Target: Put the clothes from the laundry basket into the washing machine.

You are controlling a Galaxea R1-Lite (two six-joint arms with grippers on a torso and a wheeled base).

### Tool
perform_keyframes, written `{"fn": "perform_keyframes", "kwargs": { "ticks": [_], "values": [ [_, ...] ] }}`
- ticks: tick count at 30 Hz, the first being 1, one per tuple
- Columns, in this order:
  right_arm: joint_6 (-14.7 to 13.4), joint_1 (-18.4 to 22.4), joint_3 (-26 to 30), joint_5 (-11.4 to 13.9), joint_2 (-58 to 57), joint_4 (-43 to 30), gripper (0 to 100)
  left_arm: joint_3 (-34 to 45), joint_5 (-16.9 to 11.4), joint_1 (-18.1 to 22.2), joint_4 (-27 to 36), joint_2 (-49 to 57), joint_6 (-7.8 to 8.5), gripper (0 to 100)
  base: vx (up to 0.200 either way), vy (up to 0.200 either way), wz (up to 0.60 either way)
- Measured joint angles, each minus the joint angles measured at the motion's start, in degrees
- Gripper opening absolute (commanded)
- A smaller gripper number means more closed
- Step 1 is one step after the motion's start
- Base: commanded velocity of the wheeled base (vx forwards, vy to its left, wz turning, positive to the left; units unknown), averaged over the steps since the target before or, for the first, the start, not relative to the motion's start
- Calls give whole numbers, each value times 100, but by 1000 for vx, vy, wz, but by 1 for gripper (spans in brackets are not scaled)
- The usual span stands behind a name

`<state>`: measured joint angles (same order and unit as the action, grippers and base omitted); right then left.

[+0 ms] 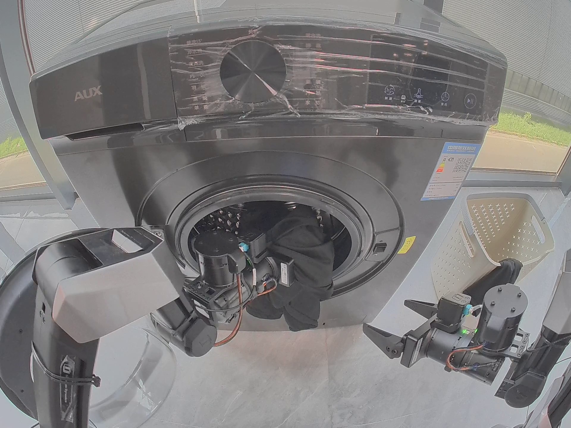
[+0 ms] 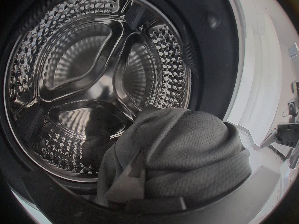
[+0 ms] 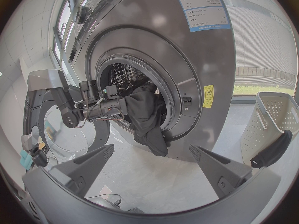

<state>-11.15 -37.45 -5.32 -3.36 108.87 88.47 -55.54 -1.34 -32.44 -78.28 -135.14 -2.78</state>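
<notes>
Head view: washing machine (image 1: 267,150) straight ahead, its door (image 1: 128,364) swung open to the left. Left gripper (image 1: 294,266) at the mouth of the opening, buried in a dark garment (image 1: 306,251). The garment lies over the lower lip and hangs down the machine's front. Right gripper (image 1: 386,316) low over the floor (image 1: 285,381), right of the opening, fingers spread, holding nothing. Laundry basket (image 1: 505,227) far right beside the machine, second dark garment (image 1: 496,277) draped over its near rim.

Left wrist view: drum (image 2: 93,63) beyond, bare metal at the back. Dark garment (image 2: 193,147) humped over the gripper; one finger (image 2: 135,168) pokes out, close to the centre line, pinching the cloth.

Right wrist view: own fingers (image 3: 102,154) wide apart. Garment (image 3: 146,115) half in, half out of the opening. Basket (image 3: 268,119) to the right.
</notes>
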Motion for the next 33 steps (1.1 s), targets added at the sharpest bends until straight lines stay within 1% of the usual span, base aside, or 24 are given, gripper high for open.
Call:
{"fn": "perform_keyframes", "kwargs": {
  "ticks": [8,13,16,25,29,33],
  "values": [
    [2,-15,-17,2,-2,2,100,-979,124,119,807,-352,5,0,0,0,0],
    [0,-15,-30,2,5,2,100,-1423,158,168,1018,-542,10,0,0,0,0],
    [0,-15,-35,2,13,0,100,-1723,243,188,1133,-675,11,0,0,0,0],
    [0,-4,-41,4,27,2,100,-3001,774,339,1530,-1154,-4,0,0,0,0],
    [-1,7,-41,6,33,2,100,-3566,1034,511,1792,-1364,-96,0,0,0,0],
    [-1,27,-38,9,37,2,100,-3834,1111,649,1908,-1467,-233,0,0,0,0]
  ]
}}
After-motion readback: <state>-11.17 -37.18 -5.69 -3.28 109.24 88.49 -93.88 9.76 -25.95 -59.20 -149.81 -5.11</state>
